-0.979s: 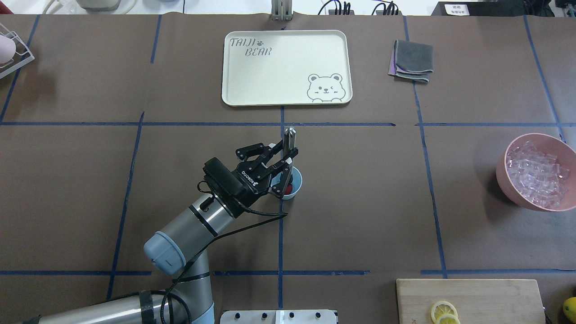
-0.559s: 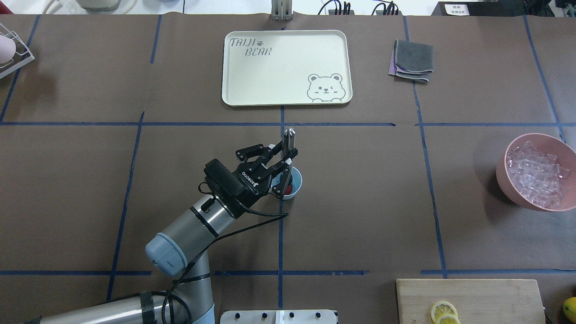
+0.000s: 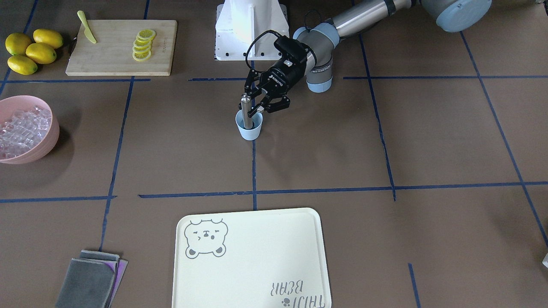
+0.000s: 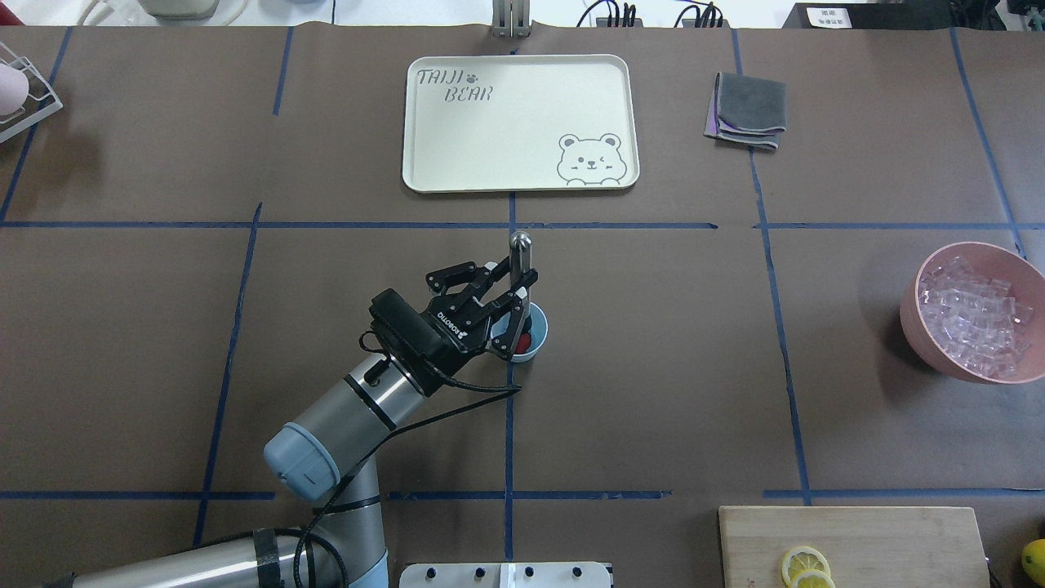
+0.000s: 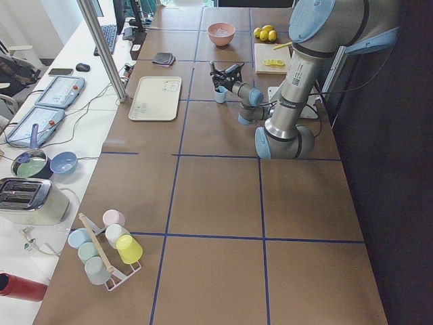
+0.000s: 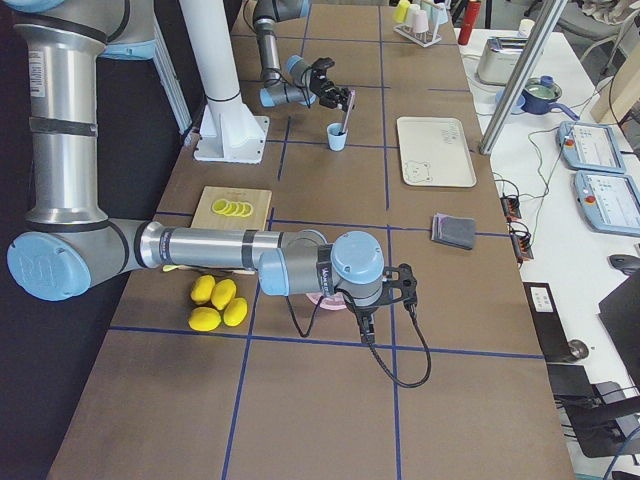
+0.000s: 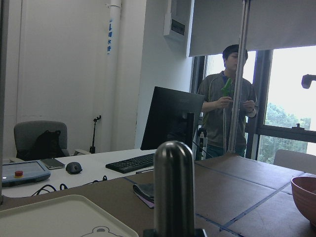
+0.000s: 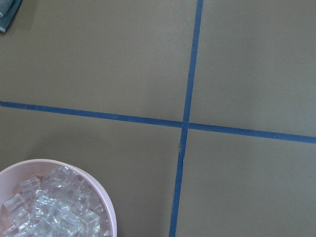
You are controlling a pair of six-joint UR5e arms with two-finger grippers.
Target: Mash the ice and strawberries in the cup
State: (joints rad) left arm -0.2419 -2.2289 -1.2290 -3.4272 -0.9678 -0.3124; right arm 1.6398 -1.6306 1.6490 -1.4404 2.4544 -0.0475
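The pink bowl of ice sits well off to the right of the left gripper. That gripper pinches a steel muddler standing in the pale blue cup just beneath it. The muddler's top has tipped slightly left, so mashing of the strawberry looks underway. The right gripper is set open.

The cream tray carries "TAIJI BEAR" in its ten-o'clock corner, seen from overhead, and the left gripper is branded "ROBOTIQ" on its body.
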